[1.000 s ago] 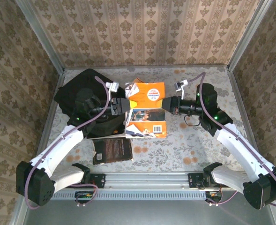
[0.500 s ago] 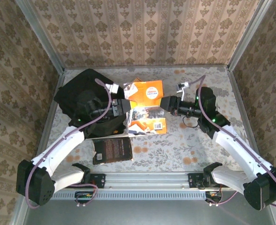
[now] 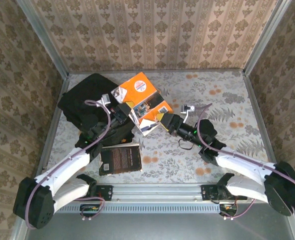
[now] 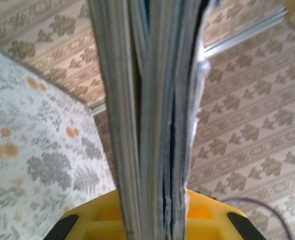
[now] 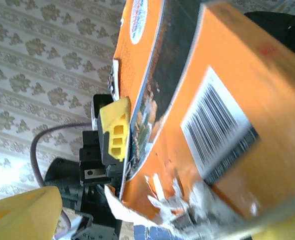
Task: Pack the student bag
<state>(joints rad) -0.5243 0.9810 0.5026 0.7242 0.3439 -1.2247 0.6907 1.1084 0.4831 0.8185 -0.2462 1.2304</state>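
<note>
The student bag (image 3: 82, 97) lies at the far left. Just right of it, the left gripper (image 3: 126, 111) is clenched on the page edges of an orange book (image 3: 142, 95), holding it tilted, probably to swing it bagward. Farther right, the right gripper (image 3: 163, 121) has its fingers spread, apparently leaving the load to its partner. A floral cloth covers the table (image 3: 222, 100), and patterned wallpaper (image 3: 152, 30) lines the walls.

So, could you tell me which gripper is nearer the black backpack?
Left. The left gripper grips the orange book beside the backpack; the right gripper is at the book's opposite side.
</note>
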